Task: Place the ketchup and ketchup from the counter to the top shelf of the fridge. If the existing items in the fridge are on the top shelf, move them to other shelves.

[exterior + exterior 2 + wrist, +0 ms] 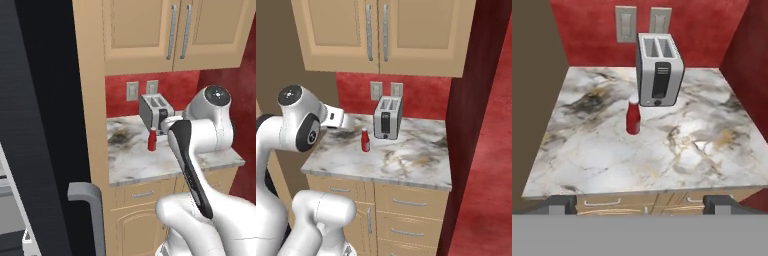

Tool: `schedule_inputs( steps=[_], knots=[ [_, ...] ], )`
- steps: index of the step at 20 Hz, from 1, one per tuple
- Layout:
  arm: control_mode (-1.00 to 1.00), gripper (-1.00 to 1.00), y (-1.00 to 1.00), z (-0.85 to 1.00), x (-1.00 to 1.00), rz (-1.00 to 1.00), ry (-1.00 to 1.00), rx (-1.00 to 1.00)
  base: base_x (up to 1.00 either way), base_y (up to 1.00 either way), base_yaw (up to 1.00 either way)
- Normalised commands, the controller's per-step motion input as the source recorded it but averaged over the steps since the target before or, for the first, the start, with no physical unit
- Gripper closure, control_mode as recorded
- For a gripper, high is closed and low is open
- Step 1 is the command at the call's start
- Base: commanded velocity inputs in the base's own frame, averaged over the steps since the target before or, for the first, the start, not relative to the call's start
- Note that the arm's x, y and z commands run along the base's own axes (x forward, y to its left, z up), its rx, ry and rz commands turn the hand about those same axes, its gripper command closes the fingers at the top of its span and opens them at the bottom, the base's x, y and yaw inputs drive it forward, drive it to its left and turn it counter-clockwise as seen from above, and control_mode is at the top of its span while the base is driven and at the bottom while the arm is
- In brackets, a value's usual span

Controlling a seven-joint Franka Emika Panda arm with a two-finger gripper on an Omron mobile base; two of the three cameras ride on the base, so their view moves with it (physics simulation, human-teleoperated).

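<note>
The fridge [45, 125] stood left of the counter [662, 150]. One ketchup [633, 116] stood upright mid-counter, just in front of the toaster [658, 70], well apart from every edge. The gripper [640, 205] was wide open and empty, short of the counter's front edge. Judged risk: a hurried approach tips the slim bottle, or a finger strikes the toaster behind. Room lay open left and right

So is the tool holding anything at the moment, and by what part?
Nothing is held. The tool is open, back from the counter, with nothing between its tips; the ketchup stands alone by the toaster.
</note>
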Motion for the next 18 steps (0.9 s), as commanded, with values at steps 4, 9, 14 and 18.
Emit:
schedule_inputs(
  steps=[4, 9, 14, 18],
  knots=[
    [-1.0, -1.0, 0.0, -0.25, 0.62, 0.02, 0.0, 0.0, 0.0, 0.0, 0.0],
    [-1.0, -1.0, 0.0, -0.5, 0.56, 0.0, 0.01, 0.0, 0.0, 0.0, 0.0],
    [-1.0, -1.0, -0.01, -0.56, 0.54, 0.0, 0.06, 0.0, 0.0, 0.0, 0.0],
    [-1.0, -1.0, 0.0, -0.58, 0.92, 0.0, 0.11, 0.0, 0.0, 0.0, 0.0]
  ],
)
